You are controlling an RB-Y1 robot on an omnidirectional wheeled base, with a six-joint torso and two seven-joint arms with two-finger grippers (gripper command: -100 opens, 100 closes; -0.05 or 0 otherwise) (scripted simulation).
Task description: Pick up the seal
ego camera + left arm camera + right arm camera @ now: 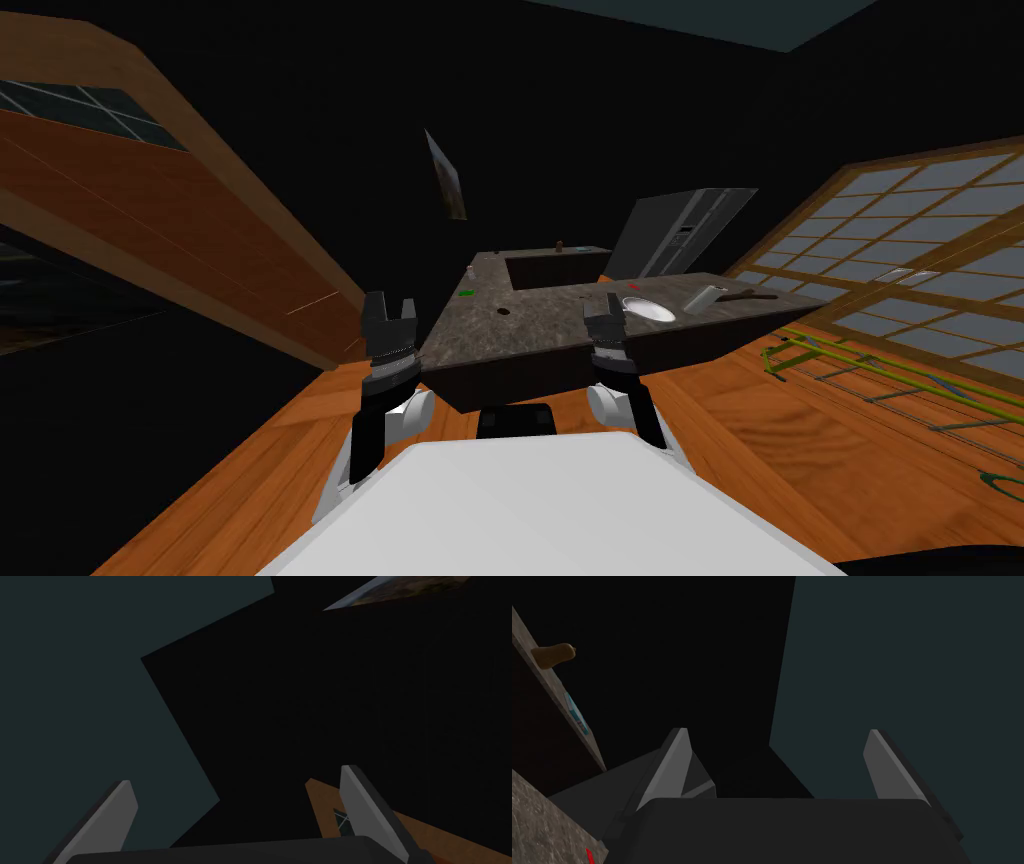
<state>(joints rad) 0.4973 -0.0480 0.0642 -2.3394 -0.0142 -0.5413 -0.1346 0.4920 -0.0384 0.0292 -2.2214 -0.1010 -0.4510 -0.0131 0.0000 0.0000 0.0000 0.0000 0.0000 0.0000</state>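
A small brown squash-like thing sits on the far arm of the dark marbled counter [520, 335]. The right wrist view shows it as a brown lump [554, 656] on the counter's far ledge, well away from the fingers. My left gripper [390, 308] is raised at the counter's near left corner, open and empty, as the left wrist view [235, 786] confirms. At the counter's near right side stands my right gripper [605, 308], also open with nothing between its fingers [779, 743].
On the counter lie a white plate [648, 309], a grey cleaver-like tool [705, 298], a small green item [465, 293] and a small dark item [502, 312]. A grey fridge [690, 235] stands behind. Wooden floor surrounds the counter, with latticed windows to the right.
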